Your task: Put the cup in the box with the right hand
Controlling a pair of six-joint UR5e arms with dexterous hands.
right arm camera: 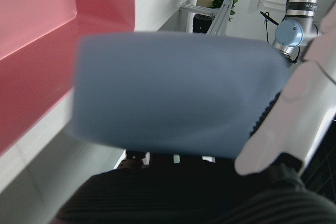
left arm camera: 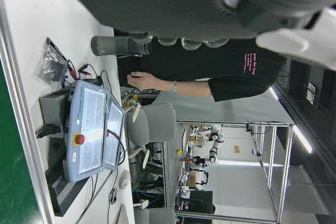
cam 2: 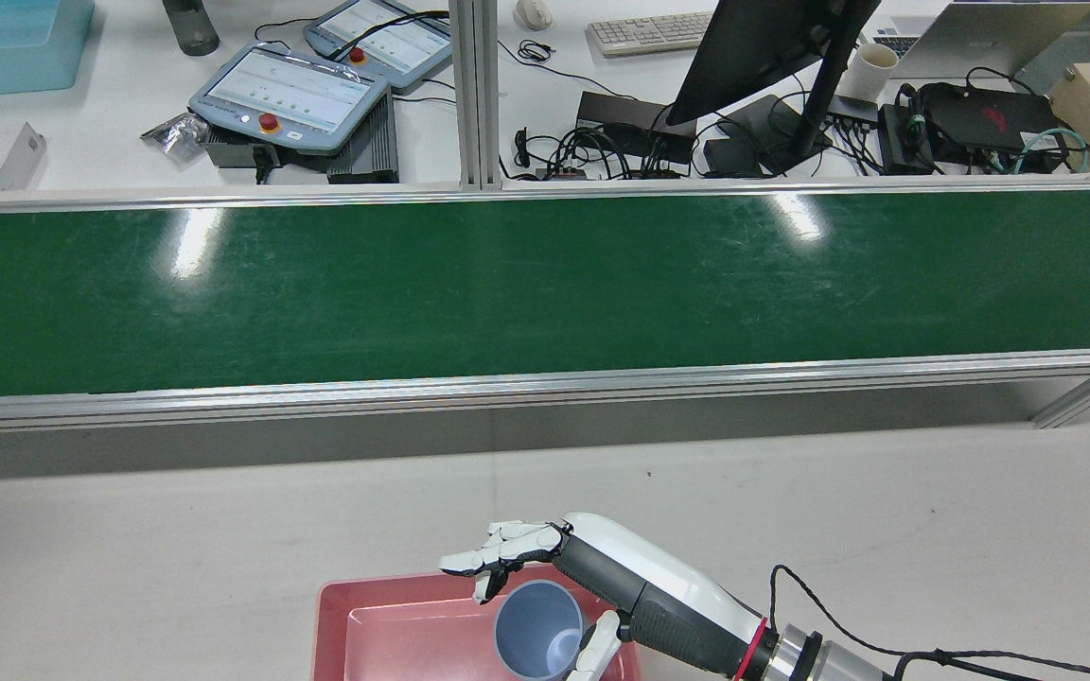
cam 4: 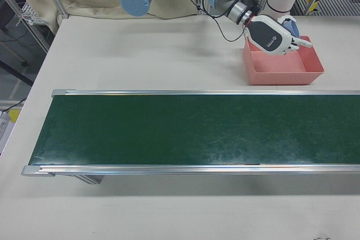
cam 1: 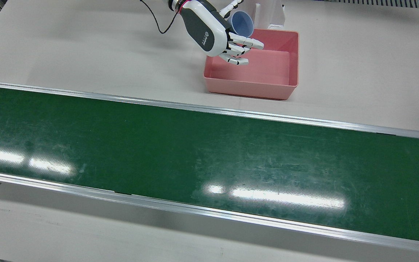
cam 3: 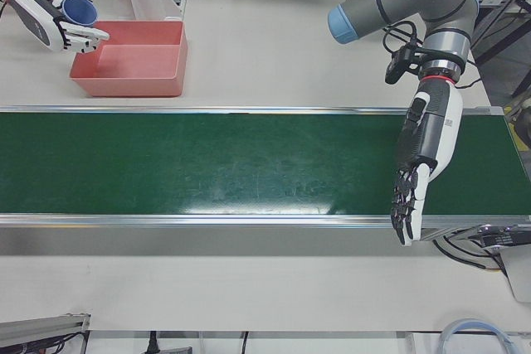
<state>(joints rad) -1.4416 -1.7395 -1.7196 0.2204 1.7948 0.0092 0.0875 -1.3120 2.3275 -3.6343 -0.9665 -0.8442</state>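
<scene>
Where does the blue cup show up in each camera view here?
Front view: blue cup top centre, in the right hand.
Rear view: bottom centre.
Left-front view: top left.
Right-front view: upper right, mostly hidden.
Left hand view: not in it.
Right hand view: fills the centre.
Shared landmark: the pink box.

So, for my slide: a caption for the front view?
Right hand holds a blue plastic cup above the pink rectangular box.
</scene>
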